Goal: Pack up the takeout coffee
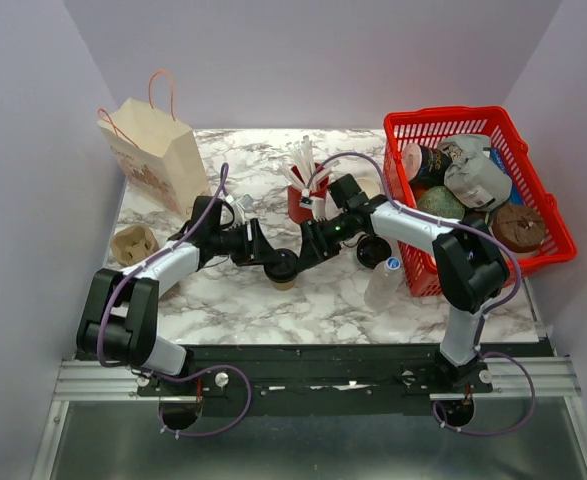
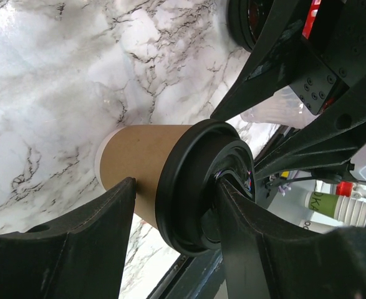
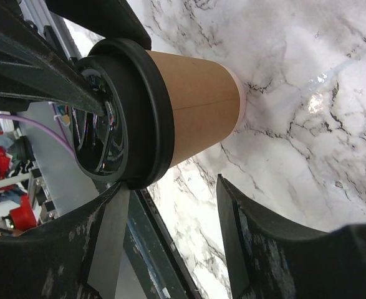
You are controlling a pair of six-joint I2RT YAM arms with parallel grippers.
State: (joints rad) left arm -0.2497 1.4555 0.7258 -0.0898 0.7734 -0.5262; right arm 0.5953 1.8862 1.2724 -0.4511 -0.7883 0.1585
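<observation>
Marble table (image 1: 323,310), left gripper (image 2: 176,187) half open close to takeout coffee (image 2: 146,159), right gripper (image 3: 170,185) also half open beside it

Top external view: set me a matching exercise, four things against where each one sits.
Things:
1 takeout coffee
2 paper bag
3 red basket
4 clear bottle

Places:
A far-left corner of the table
B just left of the basket
C upright at mid-table
D along the right edge, piled full

Pairs: 1-C; 2-A; 3-D; 4-B
</observation>
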